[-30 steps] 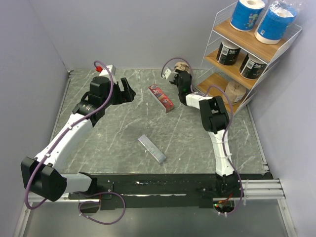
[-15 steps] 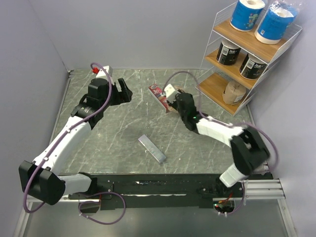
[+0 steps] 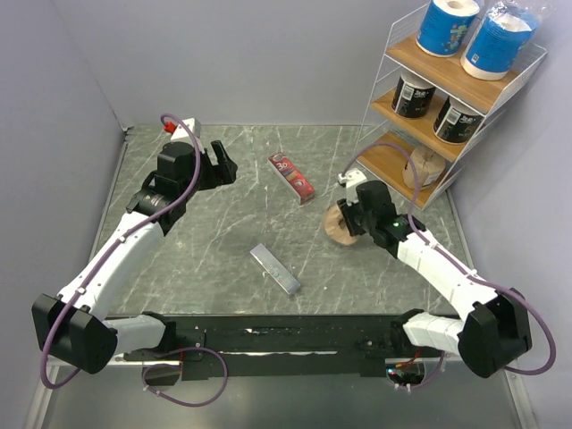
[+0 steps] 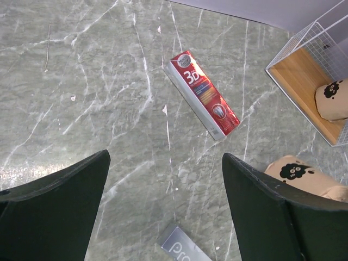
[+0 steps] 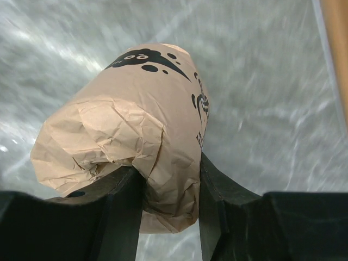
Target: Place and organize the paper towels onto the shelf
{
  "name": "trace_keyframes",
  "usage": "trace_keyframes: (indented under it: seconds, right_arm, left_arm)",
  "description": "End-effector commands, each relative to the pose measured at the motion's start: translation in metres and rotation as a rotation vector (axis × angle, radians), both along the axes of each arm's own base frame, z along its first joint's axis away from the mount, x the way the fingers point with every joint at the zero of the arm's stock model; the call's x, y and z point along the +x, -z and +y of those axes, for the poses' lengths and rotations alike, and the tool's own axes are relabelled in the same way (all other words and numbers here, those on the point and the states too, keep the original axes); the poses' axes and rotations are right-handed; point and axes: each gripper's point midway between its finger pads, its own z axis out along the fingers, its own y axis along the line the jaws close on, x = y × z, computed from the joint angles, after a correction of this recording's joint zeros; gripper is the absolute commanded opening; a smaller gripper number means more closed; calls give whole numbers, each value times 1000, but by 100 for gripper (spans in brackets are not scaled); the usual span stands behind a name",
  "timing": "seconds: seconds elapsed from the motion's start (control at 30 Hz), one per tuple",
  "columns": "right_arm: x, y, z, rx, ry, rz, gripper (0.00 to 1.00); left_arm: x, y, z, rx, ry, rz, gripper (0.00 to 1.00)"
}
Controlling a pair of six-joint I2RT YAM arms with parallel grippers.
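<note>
My right gripper is shut on a tan-brown paper towel roll and holds it over the table's middle right, left of the shelf. In the right wrist view the crumpled roll sits pinched between both fingers. It also shows in the left wrist view. The shelf holds two blue rolls on top, two black rolls in the middle and one tan roll on the bottom tier. My left gripper is open and empty at the back left.
A flat red packet lies at the table's back centre, also in the left wrist view. A grey rectangular bar lies near the front centre. Grey walls close in the left and back.
My right arm has swung from the back near the shelf forward and to the right, carrying the tan roll. The left gripper has barely moved.
</note>
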Motion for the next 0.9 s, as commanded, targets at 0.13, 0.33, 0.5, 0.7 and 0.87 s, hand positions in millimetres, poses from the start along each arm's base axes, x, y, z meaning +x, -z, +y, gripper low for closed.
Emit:
trace_keyframes:
  seconds: [0.13,0.33,0.5,0.7,0.87]
  right_arm:
    - [-14,25,-21,47,116,165,46]
    - [-13,1,-40,18,211,144,65]
    - [-15,-25,-36,65,204,93,73]
    - [-23,-22,-5,99,92,100,77]
    - [-19,-14,6,78,53,99,76]
  left_arm:
    - [1,-18,1,-17,-1,-64,91]
    - [1,-16,-1,-14,5,-57,91]
    - [2,-15,-1,-14,4,-54,92]
    - [2,-13,-1,-9,8,-49,92]
    - [3,-12,-3,-11,18,-43,92]
